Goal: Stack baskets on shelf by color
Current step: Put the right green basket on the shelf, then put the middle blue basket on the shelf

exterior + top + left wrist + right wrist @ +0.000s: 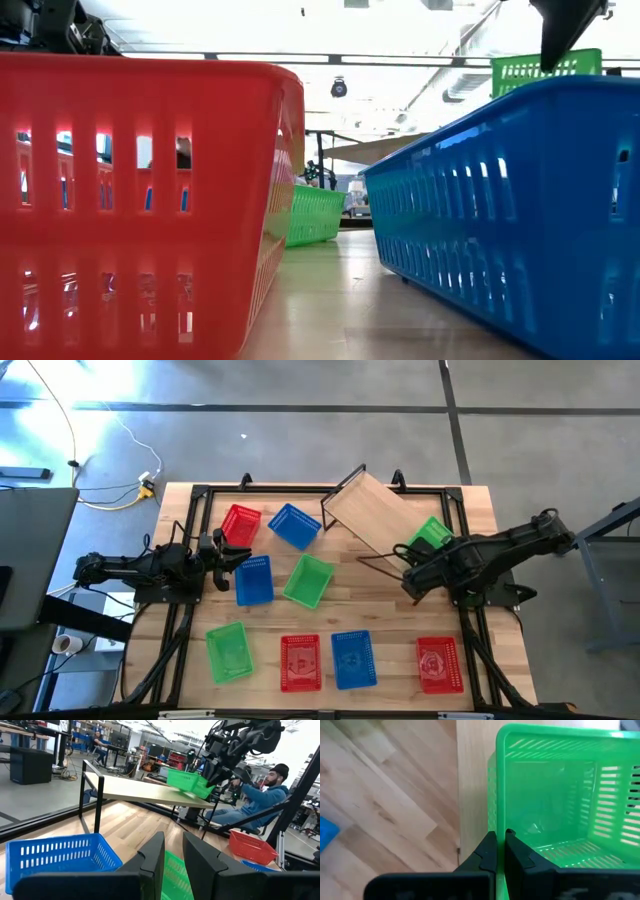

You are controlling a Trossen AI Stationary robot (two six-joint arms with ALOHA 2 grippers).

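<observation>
right tool point(500, 851): fingers together, clamped on the near wall of a green basket point(555, 790); sits over the right end of the shelf point(375, 510).
held green basket: upright, resting on or just above the shelf's right end; cannot tell if it touches the plank. In the left wrist view it shows on the plank's end under the right arm.
shelf: light-wood plank on a thin black frame, lying askew on the far middle of the tabletop point(470, 505), running from far-left to near-right.
left tool point(172, 855): fingers a little apart, nothing between them; hovers at the left side of the tabletop, just beside a blue basket point(254, 580).
far-left group: red basket point(240, 523) and second blue basket point(294, 525) side by side, left of the shelf.
middle: green basket point(308, 580) just right of the blue one by the left tool, tilted.
near row, left to right: green basket point(229, 651), red basket point(301, 661), blue basket point(352, 658), red basket point(438, 664); the middle two just beside each other.
beyond the tabletop: a person point(267, 795) seated, in a blue top and dark cap.
</observation>
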